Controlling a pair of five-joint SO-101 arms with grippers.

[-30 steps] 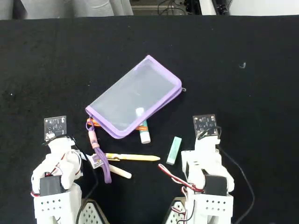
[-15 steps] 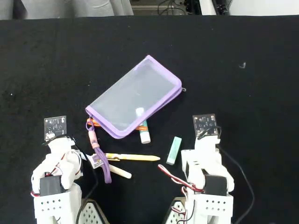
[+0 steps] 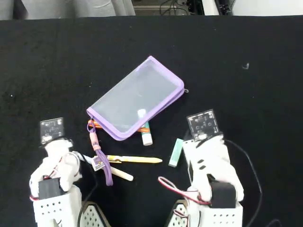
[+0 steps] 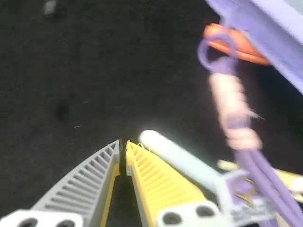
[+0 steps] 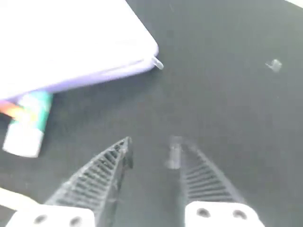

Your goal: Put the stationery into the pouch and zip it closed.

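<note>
The pouch (image 3: 136, 99) lay flat and diagonal at the middle of the black table (image 3: 246, 94). A glue stick (image 3: 147, 135) protruded at its near edge. An eraser (image 3: 176, 152) and a pencil (image 3: 135, 160) lay just nearer the arms. The left gripper (image 4: 122, 143) was pinched closed on nothing, beside the pouch strap (image 4: 232, 118). The right gripper (image 5: 152, 142) stood parted and empty. Black cloth extended well past the pouch to the far edge, with cables (image 3: 175, 5) behind it.

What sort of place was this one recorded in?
Probably a lab or workshop bench: a black-covered table with the left arm and right arm at its near edge, and loose cables behind the far edge.
</note>
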